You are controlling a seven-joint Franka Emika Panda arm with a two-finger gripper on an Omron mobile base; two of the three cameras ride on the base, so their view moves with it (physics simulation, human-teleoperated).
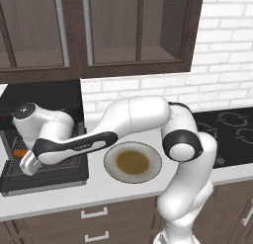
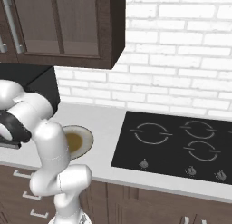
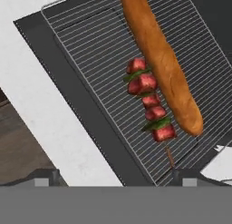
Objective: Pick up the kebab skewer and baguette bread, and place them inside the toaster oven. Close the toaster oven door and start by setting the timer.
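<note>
1. A home kitchen — dark wood wall cabinets (image 1: 99,30) hang over a pale counter (image 2: 106,123).
2. A white brick wall (image 2: 181,51) backs a black stovetop (image 2: 176,146) with ring marks.
3. Drawers (image 1: 94,223) sit below — a plate (image 1: 132,162) rests on top.

One baguette (image 3: 161,60) and one skewer (image 3: 149,103) lie on one wire rack (image 3: 90,60); the skewer carries five red chunks. One toaster oven (image 1: 44,139) stands on the counter (image 2: 104,123), beside one plate (image 1: 132,162). One stovetop (image 2: 174,146) shows three ring marks and three small knobs along its front.
</note>
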